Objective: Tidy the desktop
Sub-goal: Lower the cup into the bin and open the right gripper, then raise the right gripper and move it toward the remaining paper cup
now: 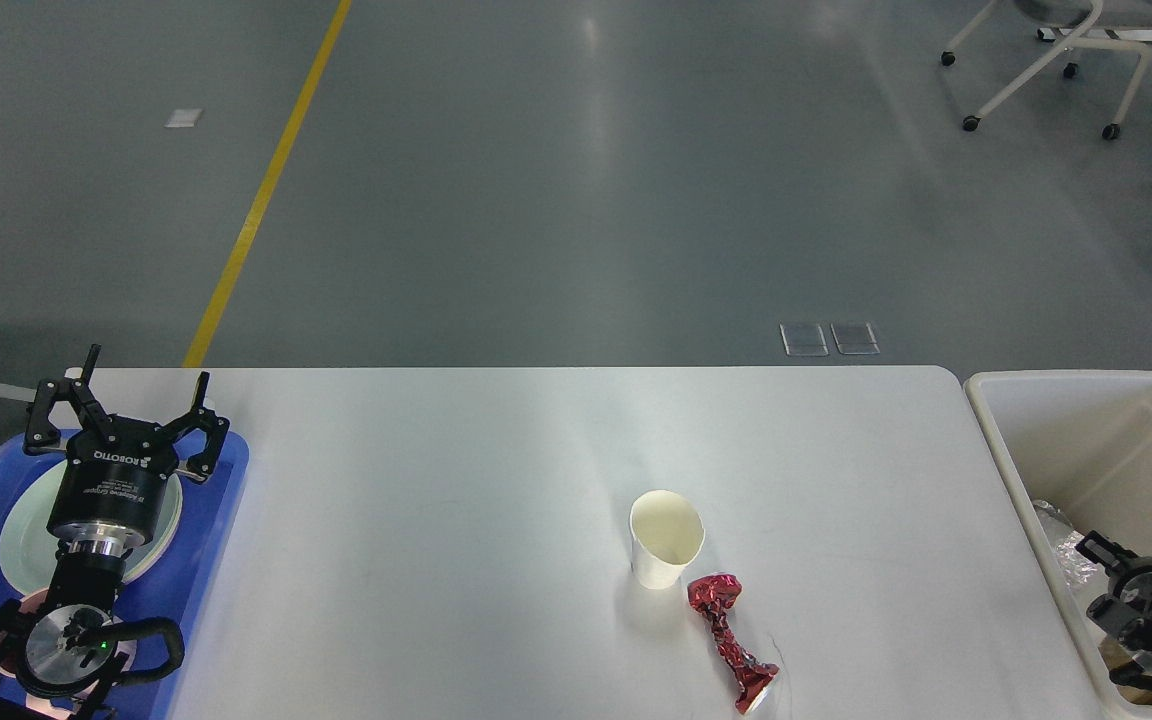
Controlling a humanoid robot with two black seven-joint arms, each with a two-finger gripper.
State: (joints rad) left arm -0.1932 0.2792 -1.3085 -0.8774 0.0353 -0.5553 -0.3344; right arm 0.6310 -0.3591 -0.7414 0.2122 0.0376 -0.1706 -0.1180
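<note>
We find the glossy white rectangular desktop (456,500) holding a cream paper cup (667,538) touching a crumpled red foil wrapper (733,640), at nine o'clock from our right gripper (1111,580), grip undeterminable. Left gripper (126,405): released, farther.

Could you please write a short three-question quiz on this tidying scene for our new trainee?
1. True or false: the paper cup stands upright on the desktop.
2. Which lies just right of the cup? A) a spoon B) a crumpled red foil wrapper C) a sponge
3. Fill in: the left gripper, jaws spread, hovers over a plate in the blue ____.

Key: 1 true; 2 B; 3 tray. The right gripper is over the cream bin, too dark to read.
</note>
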